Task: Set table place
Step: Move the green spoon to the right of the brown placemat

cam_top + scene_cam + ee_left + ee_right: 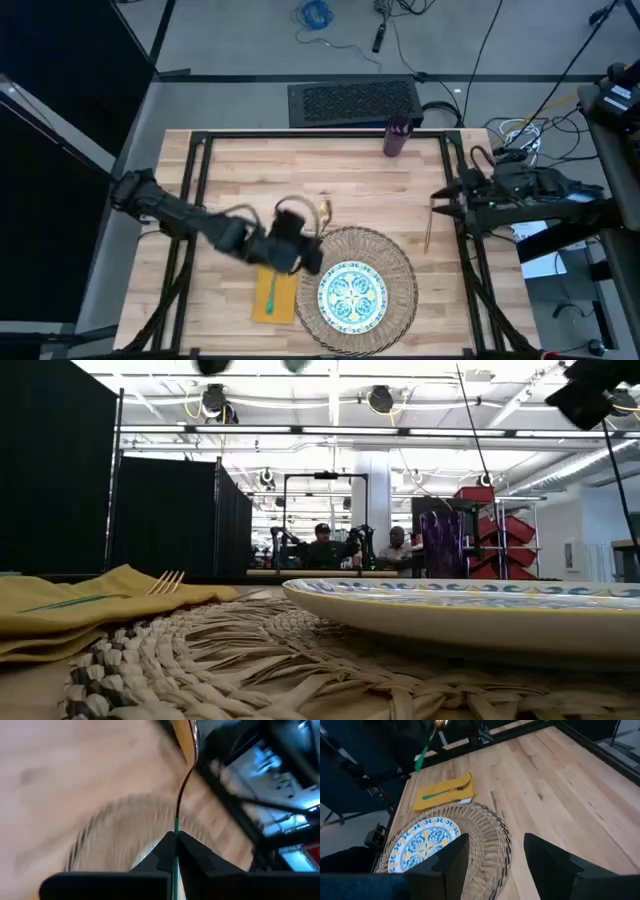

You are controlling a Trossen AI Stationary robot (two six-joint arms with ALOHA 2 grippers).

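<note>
Beside placemat — left gripper grips spoon.

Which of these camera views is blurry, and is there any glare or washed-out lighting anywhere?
Left wrist view: heavily smeared by motion blur; only the left hand, shut on the spoon, stays fairly crisp. Low view: bright ceiling lights wash out the top, and the near placemat is soft. High view: even light, though the left arm looks slightly smeared. Right wrist view: sharp, no glare.

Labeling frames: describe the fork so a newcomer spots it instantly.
Find the round wicker placemat at the table's near edge. Touching its left side lies a mustard-yellow napkin. The fork lies on that napkin, green-handled with gold tines, the only utensil resting on cloth.
</note>
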